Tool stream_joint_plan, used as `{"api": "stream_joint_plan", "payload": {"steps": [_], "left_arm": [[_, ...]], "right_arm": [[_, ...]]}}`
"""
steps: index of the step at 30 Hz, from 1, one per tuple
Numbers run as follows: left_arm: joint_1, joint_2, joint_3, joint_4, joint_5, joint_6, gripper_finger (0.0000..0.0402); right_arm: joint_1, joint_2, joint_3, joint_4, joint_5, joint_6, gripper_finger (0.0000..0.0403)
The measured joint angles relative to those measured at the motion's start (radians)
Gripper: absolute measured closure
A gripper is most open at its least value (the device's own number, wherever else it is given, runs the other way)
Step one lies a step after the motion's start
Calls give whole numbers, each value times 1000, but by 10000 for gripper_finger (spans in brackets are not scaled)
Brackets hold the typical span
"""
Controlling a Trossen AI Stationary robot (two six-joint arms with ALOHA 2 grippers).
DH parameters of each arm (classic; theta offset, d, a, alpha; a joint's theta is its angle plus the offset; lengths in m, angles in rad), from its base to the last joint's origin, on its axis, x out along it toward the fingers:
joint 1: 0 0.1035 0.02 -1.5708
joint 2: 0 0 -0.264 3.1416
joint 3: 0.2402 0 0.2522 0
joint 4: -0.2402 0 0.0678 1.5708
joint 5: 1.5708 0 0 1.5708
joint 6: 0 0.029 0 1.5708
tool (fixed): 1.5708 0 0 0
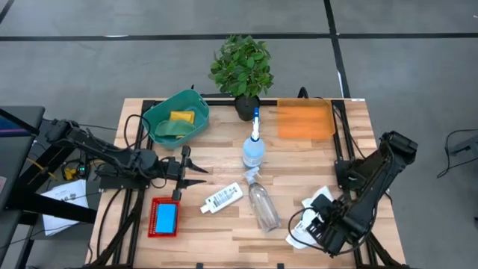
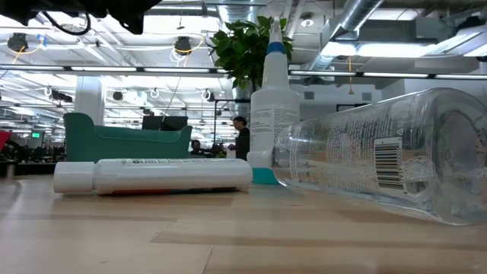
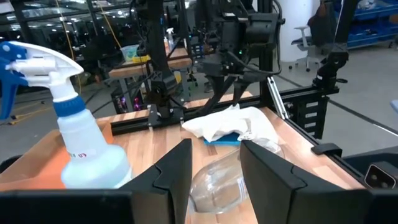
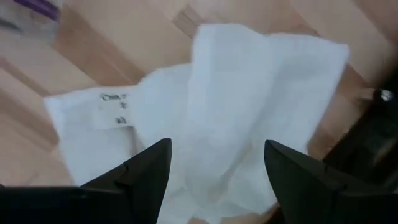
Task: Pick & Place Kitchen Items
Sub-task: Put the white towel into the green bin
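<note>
Step in hand: picking the white cloth [image 4: 205, 118] at the bench's front right corner. The right gripper [image 4: 214, 180] hangs over it, fingers spread, apparently not touching (contact is unclear). Next: descend, pinch a fold. The left gripper [image 3: 214, 180] waits, part-open and empty, at the left edge.

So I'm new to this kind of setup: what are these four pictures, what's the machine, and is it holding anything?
It is one moment seen by four cameras: one overhead, one at table height, one on each arm's wrist. The machine is two dark arms at a wooden table. The left gripper hovers with fingers apart, empty, pointing at a clear bottle lying on its side. The right gripper is open above a white cloth, not yet gripping it. Also on the table: an upright spray bottle, a small white bottle lying down, a green bin holding a yellow sponge, a blue sponge in a red tray, an orange mat, and a potted plant.
</note>
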Motion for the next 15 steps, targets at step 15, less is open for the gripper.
{"api": "stream_joint_plan", "payload": {"steps": [15], "left_arm": [[0, 0, 0, -2, 0, -12, 271]], "right_arm": [[21, 97, -50, 127, 4, -65, 152]]}}
